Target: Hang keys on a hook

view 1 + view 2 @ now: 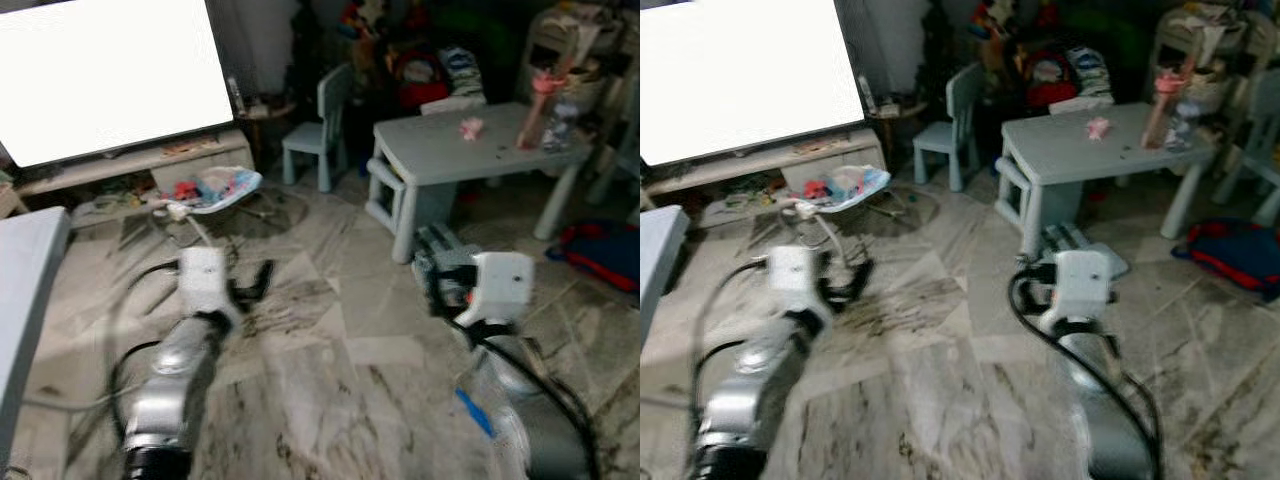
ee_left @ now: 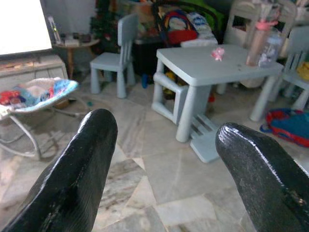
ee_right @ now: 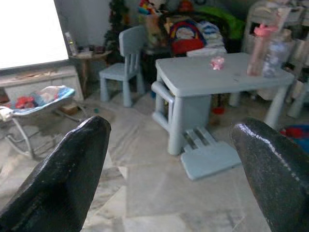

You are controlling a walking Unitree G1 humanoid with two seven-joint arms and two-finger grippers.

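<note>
Approach step: left gripper (image 2: 164, 169) and right gripper (image 3: 174, 169) both spread wide and empty over marble floor (image 1: 330, 380), next move calls for finding the keys.

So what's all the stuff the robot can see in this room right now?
Small table: one, pale blue, on the far side of the floor to the robot's right.
Pink bottle: one, standing on the table's right end.
Pink small thing: one, on the tabletop; too small to identify.
Small chairs: three, pale blue, one left of the table, one at its right, one tipped over by it.
Baby bouncer: one, colourful fabric seat, on the floor at left.
Bright screen: one, white, far left.
Red and blue bag: one, on the floor at far right.
Marble floor: grey-white.
Left gripper: black fingers, open.
Right gripper: black fingers, open.
</note>
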